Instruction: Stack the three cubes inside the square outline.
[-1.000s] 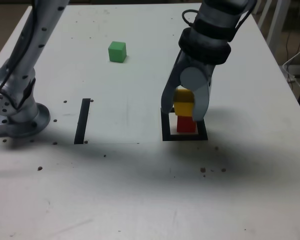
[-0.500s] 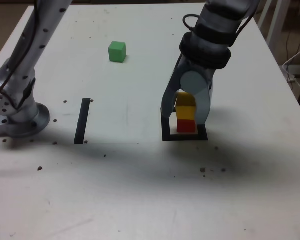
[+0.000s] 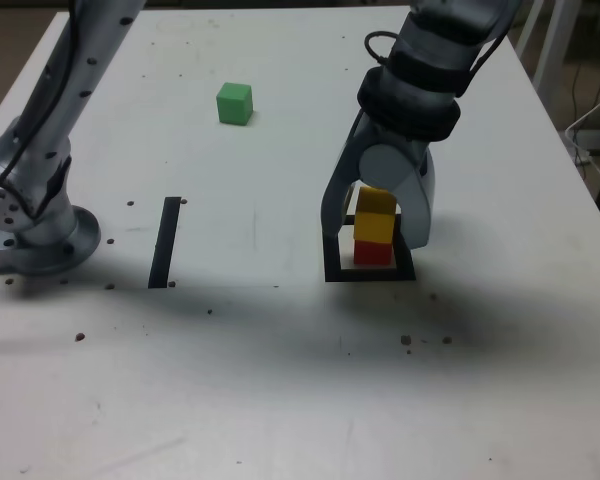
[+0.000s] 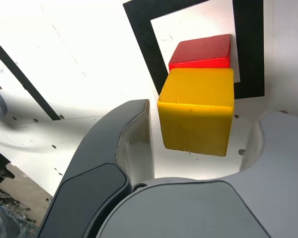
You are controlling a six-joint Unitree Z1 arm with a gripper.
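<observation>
A white table (image 3: 280,400), marked with small dark specks, fills the scene. The grey robot arm's base (image 3: 35,235) sits at the exterior view's left edge, and the arm reaches over to the exterior view's right, where its gripper (image 3: 377,225) points down over the square outline (image 3: 332,273). The gripper's two curved fingers (image 4: 124,148) are spread wide and straddle a small stack without touching it; the wrist view shows clear gaps between the yellow cube (image 4: 197,111) and each finger, so the gripper holds nothing. The square outline, a thick black frame with a white centre, lies flat on the table right of the middle. Inside it rests the red cube (image 3: 372,252), and the yellow cube (image 3: 375,224) sits on top of it, roughly aligned. A straight black strip (image 3: 166,241) lies on the table to the exterior view's left of the outline, well apart from it. The green cube (image 3: 234,103) stands alone on the far side of the table, well apart from the stack and the gripper.
</observation>
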